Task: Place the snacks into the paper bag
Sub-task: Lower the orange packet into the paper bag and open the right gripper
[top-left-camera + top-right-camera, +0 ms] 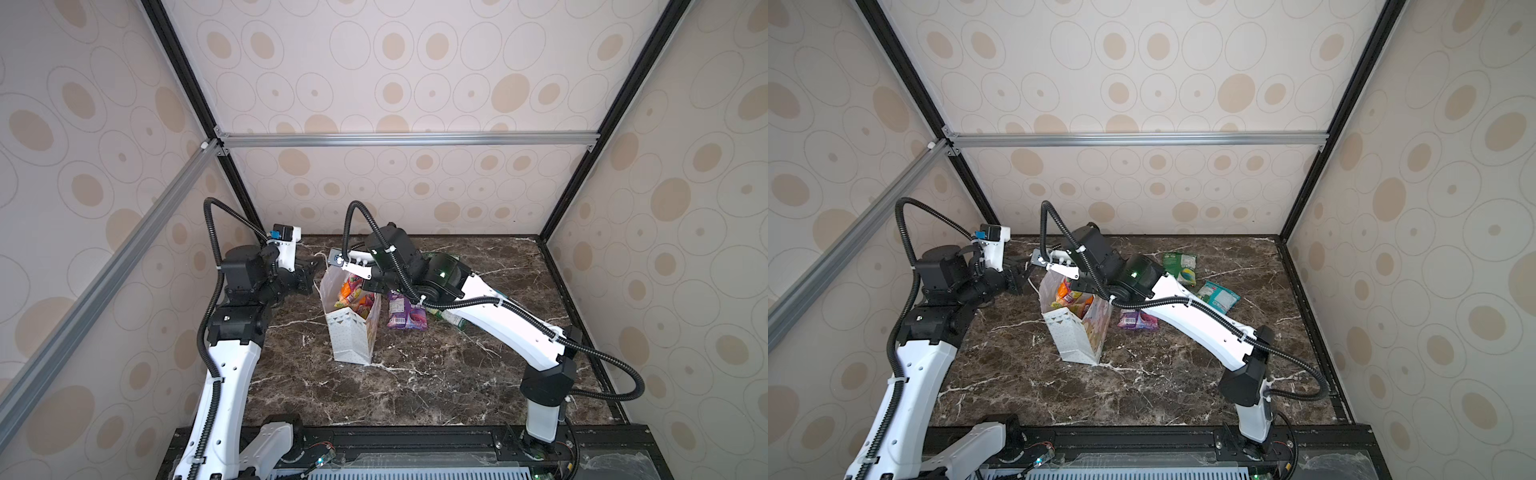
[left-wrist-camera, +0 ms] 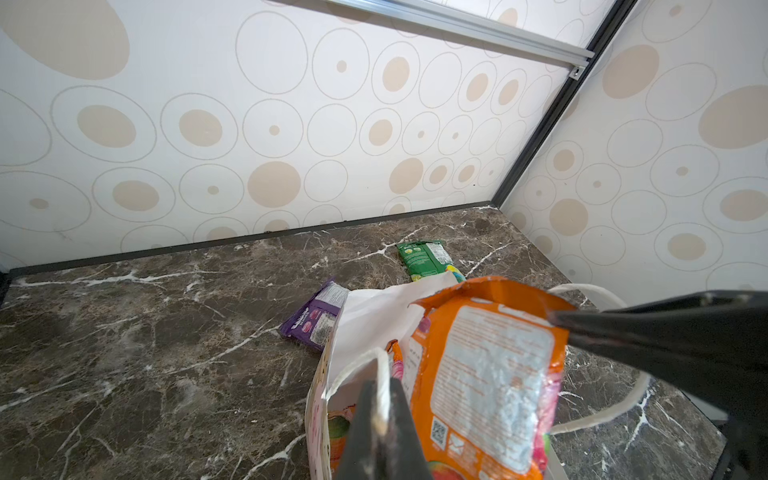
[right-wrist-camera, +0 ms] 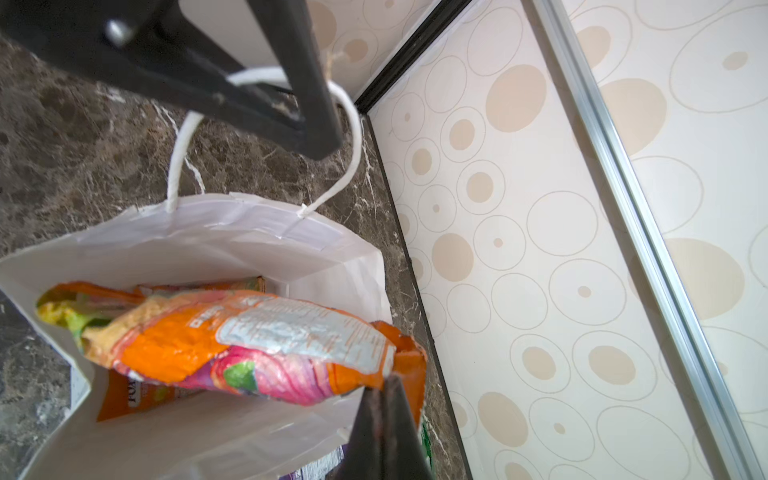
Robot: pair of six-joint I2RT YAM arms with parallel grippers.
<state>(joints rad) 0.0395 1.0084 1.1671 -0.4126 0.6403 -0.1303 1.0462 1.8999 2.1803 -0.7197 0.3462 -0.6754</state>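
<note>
White paper bag (image 1: pixel 351 336) stands upright near mid-table, mouth open. An orange packet (image 3: pixel 187 345) lies across the mouth, partly inside, with one end above the rim. My right gripper (image 3: pixel 388 380) is clamped narrow on that end. A second orange packet (image 3: pixel 120 399) sits deeper in the bag. My left gripper (image 2: pixel 380 386) is pinched tight on the bag's cord handle (image 2: pixel 353 365), on the side towards my left arm. Outside, on the marble table (image 1: pixel 415 386): a purple packet (image 1: pixel 405 311) just beside the bag; a green packet (image 1: pixel 1179 266) and a teal packet (image 1: pixel 1219 297) farther right, near each other.
</note>
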